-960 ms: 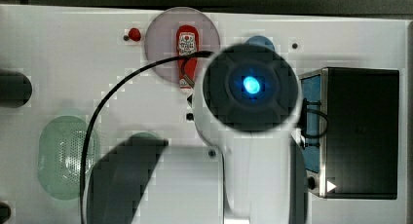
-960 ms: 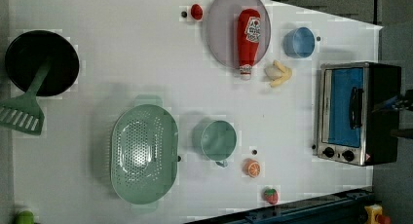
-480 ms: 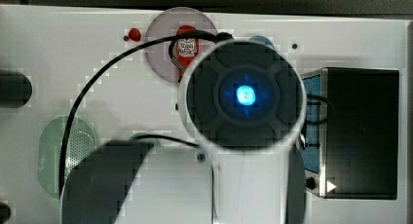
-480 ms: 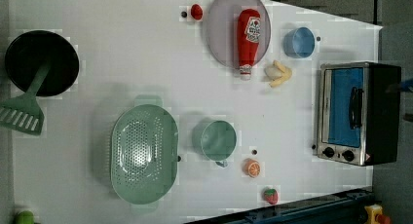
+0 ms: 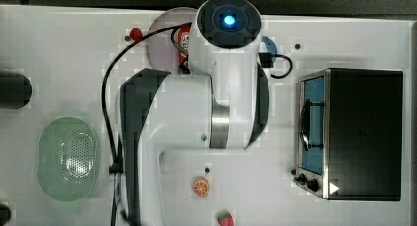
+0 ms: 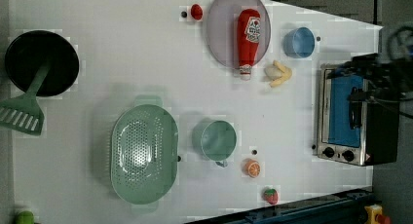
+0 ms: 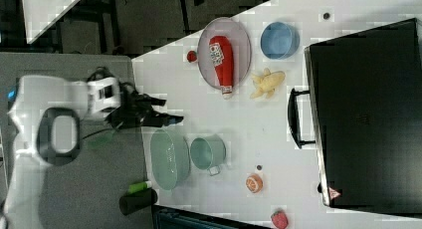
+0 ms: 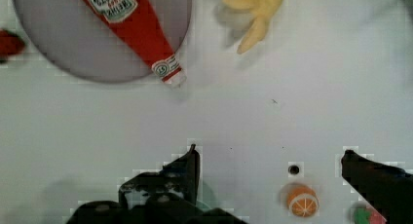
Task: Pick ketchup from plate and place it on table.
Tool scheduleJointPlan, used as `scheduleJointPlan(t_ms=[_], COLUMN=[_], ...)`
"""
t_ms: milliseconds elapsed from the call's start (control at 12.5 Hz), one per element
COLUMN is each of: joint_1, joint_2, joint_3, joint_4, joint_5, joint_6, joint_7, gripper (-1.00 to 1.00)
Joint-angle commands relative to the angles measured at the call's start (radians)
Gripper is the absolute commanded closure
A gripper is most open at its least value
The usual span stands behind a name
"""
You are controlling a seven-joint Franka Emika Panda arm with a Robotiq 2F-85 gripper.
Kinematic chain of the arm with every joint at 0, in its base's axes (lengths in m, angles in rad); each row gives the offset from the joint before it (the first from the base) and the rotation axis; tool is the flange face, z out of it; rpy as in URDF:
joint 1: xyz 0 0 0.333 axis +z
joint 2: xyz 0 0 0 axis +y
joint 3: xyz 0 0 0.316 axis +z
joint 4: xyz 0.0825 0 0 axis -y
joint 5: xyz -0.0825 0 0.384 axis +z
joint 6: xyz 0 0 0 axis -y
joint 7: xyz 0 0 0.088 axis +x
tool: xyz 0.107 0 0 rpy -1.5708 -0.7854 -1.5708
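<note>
The ketchup (image 6: 248, 36) is a slim red bottle lying on the lilac plate (image 6: 221, 34), its pale cap poking over the rim onto the white table (image 6: 122, 63). The right view shows the ketchup (image 7: 222, 62) and the plate (image 7: 243, 50) the same way. My arm hides the right part of the plate (image 5: 160, 39) in the top view, where a strip of the ketchup (image 5: 184, 39) shows. My gripper (image 8: 270, 153) is open with nothing between its fingers, and the ketchup (image 8: 131, 24) lies well ahead of it. In the right view the gripper (image 7: 171, 110) hangs raised, apart from the bottle.
A toaster oven (image 6: 355, 117) stands at the left view's right. A blue bowl (image 6: 298, 42), a banana (image 6: 278, 73) and a small red item (image 6: 196, 11) flank the plate. Elsewhere are a green colander (image 6: 143, 153), green cup (image 6: 216, 139), orange slice (image 6: 253, 168), strawberry (image 6: 271, 196) and black pan (image 6: 41, 63).
The arm has swung toward the top view's top edge and now covers the right part of the plate there. Its dark parts have entered the left view's right edge. The ketchup has not moved.
</note>
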Motion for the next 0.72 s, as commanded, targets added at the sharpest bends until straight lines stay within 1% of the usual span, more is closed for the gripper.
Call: scheduleJointPlan(t_ms=[80, 400, 720], joint_1=[0.016, 0.031, 0.038], joint_2=[0.03, 0.161, 0.288], joint_3=[0.024, 0.028, 0.028], joint_4=[0.0, 0.004, 0.032], joint_5=[-0.004, -0.005, -0.025], joint_6=[0.073, 0.208, 0.353], joint_7=[-0.18, -0.362, -0.429], gripper=[-1.0, -1.0, -1.0])
